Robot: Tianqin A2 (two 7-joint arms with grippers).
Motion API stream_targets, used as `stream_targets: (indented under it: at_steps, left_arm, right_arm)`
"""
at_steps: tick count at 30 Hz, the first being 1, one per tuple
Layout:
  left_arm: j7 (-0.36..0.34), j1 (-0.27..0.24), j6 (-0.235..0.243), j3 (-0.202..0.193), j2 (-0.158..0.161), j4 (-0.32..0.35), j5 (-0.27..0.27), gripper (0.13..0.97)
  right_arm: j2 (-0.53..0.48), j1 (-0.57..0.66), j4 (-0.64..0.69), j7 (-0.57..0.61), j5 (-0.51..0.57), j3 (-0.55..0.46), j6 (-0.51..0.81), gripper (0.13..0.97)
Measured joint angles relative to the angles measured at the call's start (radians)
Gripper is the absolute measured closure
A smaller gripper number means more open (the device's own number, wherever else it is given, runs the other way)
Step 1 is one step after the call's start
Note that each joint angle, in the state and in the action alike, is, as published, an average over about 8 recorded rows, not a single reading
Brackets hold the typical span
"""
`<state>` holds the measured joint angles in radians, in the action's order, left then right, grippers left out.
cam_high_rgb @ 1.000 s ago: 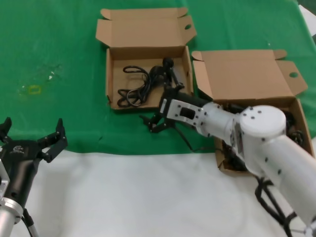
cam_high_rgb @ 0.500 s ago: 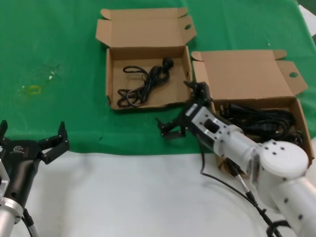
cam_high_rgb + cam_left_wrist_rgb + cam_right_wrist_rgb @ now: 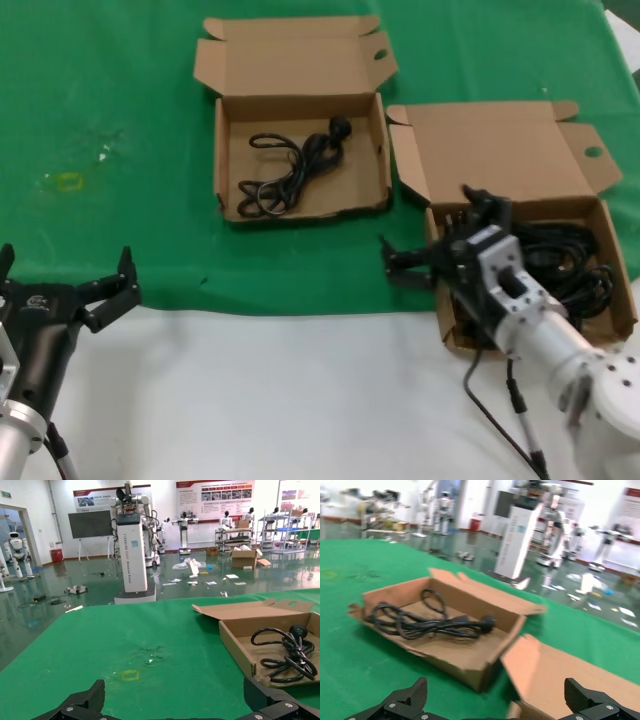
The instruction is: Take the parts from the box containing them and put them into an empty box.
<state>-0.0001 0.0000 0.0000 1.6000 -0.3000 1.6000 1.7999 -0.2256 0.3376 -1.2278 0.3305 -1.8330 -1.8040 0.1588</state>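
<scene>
The box with the large squarish lid [image 3: 495,150] sits at the right and holds several coiled black power cords [image 3: 565,255]. My right gripper [image 3: 435,225] hangs open and empty over that box's left wall. The box with the short wide lid [image 3: 290,50] lies at the back centre with one black cord [image 3: 290,170] inside. The right wrist view shows this box [image 3: 470,657] and its cord [image 3: 435,625] beyond the open right gripper [image 3: 495,692]. My left gripper [image 3: 65,262] stays parked open at the near left, and it [image 3: 175,695] is open and empty in its own view too.
Green cloth [image 3: 120,80] covers the far table, with a small yellow mark [image 3: 68,181] at the left. A white strip [image 3: 250,400] runs along the near side. The two boxes stand a few centimetres apart.
My right gripper has swung right, from the near edge of the short-lid box to the left wall of the cord-filled box, carrying nothing. The left arm has not moved.
</scene>
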Motion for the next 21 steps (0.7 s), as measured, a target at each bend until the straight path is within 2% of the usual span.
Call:
stream_targets:
  at_steps: [14,21]
  left_arm:
    - [0.000,0.000,0.000,0.000,0.000,0.000,0.000,0.132]
    - [0.000,0.000,0.000,0.000,0.000,0.000,0.000,0.132]
  right_arm:
    - [-0.055,-0.248,-0.273,-0.242,0.024,0.150,-0.116,0.129]
    - [-0.064,-0.291,-0.321,-0.285,0.028,0.176,-0.137,0.129]
